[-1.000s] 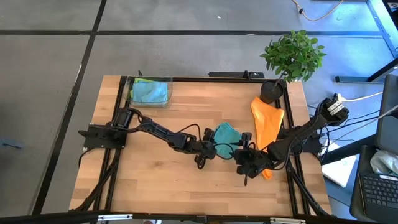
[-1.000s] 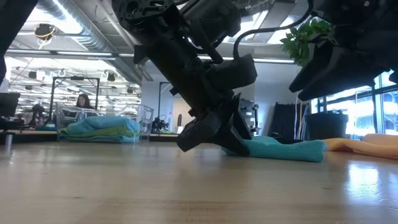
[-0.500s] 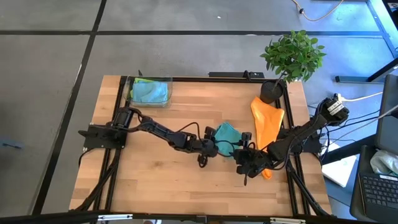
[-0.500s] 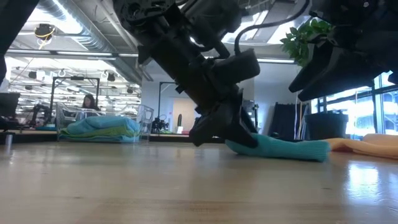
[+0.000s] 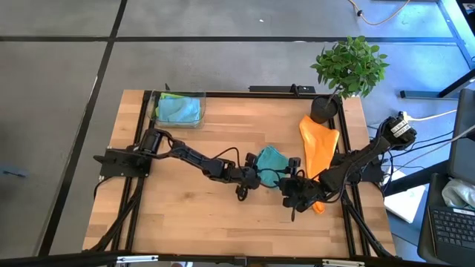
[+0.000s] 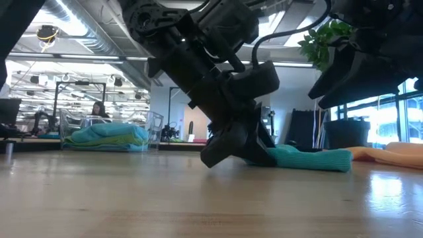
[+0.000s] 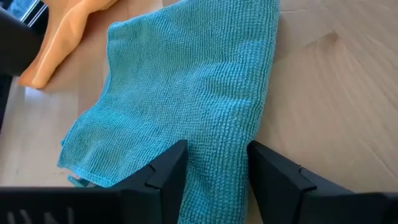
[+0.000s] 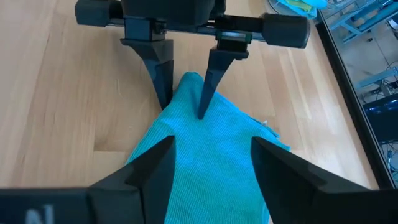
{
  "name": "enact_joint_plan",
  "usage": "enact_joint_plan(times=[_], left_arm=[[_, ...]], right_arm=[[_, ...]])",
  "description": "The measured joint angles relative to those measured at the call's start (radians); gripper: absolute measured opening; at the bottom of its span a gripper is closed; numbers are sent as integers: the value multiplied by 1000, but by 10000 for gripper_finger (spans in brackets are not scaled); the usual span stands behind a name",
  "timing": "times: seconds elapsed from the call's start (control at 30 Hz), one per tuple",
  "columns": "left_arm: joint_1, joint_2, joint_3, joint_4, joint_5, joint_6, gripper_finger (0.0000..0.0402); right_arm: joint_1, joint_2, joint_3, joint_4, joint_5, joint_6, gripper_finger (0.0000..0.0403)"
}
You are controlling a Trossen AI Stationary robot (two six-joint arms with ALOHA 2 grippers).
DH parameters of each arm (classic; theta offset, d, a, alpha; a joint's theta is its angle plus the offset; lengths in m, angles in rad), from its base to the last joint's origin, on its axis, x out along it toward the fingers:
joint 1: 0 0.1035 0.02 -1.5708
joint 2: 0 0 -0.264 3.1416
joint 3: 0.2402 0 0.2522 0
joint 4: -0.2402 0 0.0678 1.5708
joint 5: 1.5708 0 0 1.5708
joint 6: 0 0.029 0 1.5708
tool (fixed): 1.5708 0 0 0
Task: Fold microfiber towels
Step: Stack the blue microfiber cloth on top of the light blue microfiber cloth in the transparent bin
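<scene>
The teal towel (image 5: pixel 269 159) lies folded on the wooden table, right of centre, and shows in the low view as a flat strip (image 6: pixel 310 158). My left gripper (image 5: pixel 254 178) reaches in from the table's left and stands open at the towel's near-left corner (image 7: pixel 217 168). My right gripper (image 5: pixel 286 185) is open and hovers just above the towel's right side, touching nothing; the cloth shows between its fingers (image 8: pixel 211 162). An orange towel (image 5: pixel 319 144) lies flat to the right of the teal one. My left gripper slants down from the table's left, its open fingers standing astride the teal towel's corner (image 8: pixel 186 84). One fingertip (image 8: pixel 202 112) rests on the cloth and the other (image 8: pixel 165 102) meets the wood beside the cloth's edge. Nothing is pinched, and the towel lies flat on the table.
A clear bin (image 5: pixel 178 108) at the far left holds folded light blue and green towels (image 6: pixel 106 135). A potted plant (image 5: pixel 349 67) stands at the far right corner. Bare wood lies along the near edge and on the left.
</scene>
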Motion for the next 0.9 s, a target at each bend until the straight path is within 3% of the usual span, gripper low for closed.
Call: enact_joint_plan(times=[0.23, 0.53, 0.9], left_arm=[[-6, 3, 0, 1, -18, 3, 130], [-5, 4, 0, -28, 10, 1, 11], [8, -22, -3, -115, -81, 29, 1]], right_arm=[[0, 0, 0, 0, 0, 0, 211], [0, 0, 0, -1, 0, 0, 211], [0, 0, 0, -4, 1, 1, 211]])
